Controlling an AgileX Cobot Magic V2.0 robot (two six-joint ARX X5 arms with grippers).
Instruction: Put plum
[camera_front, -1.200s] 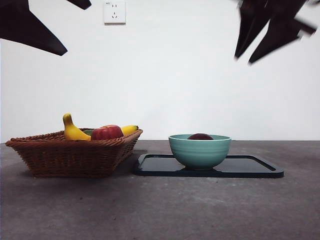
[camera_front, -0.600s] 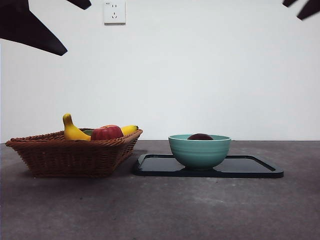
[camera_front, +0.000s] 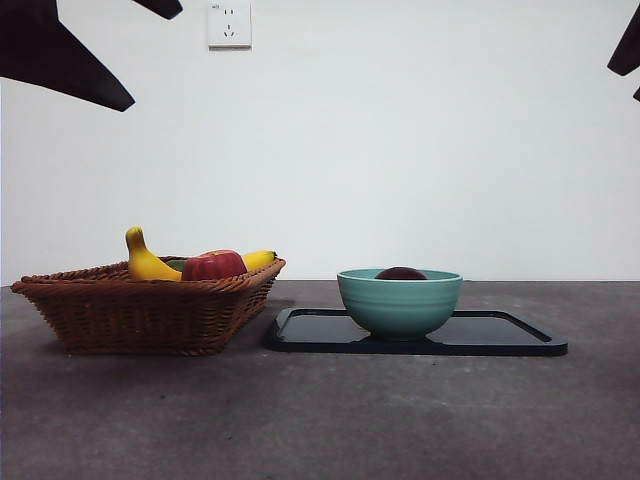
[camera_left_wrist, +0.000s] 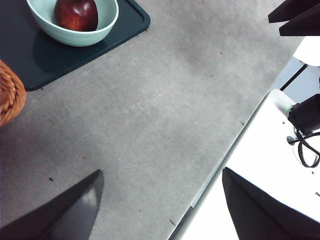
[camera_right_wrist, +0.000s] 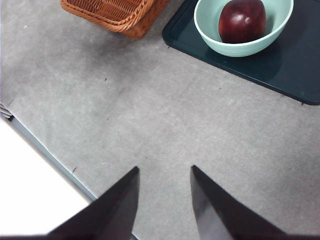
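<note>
The table (camera_front: 320, 420) is a flat grey surface, matte and faintly mottled, with small dark specks scattered over it. Its pale edge strip shows in both wrist views, with white floor beyond.

Two things rest directly on it. In the front view, a brown wicker basket (camera_front: 140, 310) sits at about 9 o'clock from the table's middle, its woven walls flaring outward from a narrower base. Just beside it, at about 3 o'clock from the basket, lies a dark, shallow tray (camera_front: 500, 335) with rounded corners and a low raised rim; the two stand close, and a narrow gap seems to separate them.
</note>
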